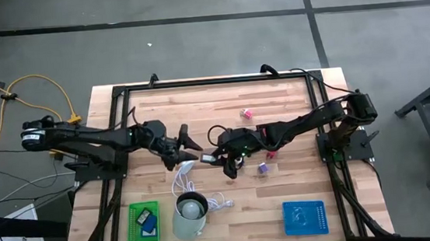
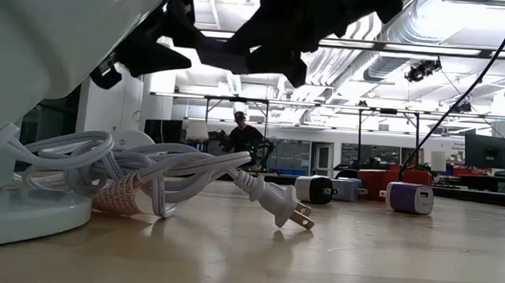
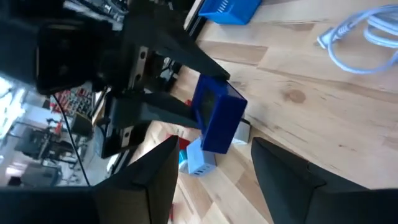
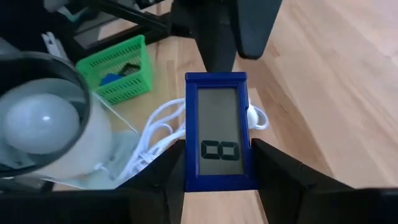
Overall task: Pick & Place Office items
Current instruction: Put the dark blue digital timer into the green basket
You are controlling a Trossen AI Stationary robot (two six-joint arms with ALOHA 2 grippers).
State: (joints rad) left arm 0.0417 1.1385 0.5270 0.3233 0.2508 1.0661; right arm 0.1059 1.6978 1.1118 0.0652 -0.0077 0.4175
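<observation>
Lamp (image 2: pixel 39 87) fills the low cam foreground w/ white cable (image 2: pixel 147 175) coiled at its base, plug end toward table centre.

Both arms meet mid-table, behind the lamp. Right gripper (image 4: pixel 217 180) clamped on blue timer (image 4: pixel 217 130), fingers on its long sides, display up, long axis running out along the fingers. Left gripper (image 3: pixel 208 171) spread wide, empty, fingertips just short of the timer's (image 3: pixel 214 115) far end; looks like a handover approach, head-on.

Key relation as I read it: timer lies straight ahead of the left fingers and points at them.

Green tray (image 1: pixel 143 223) sits on the left arm's side, blue tray (image 1: pixel 304 216) on the right's.

Small pcs: purple block (image 1: pixel 263 168) near right gripper, pink pc (image 1: pixel 246 114) farther back.
</observation>
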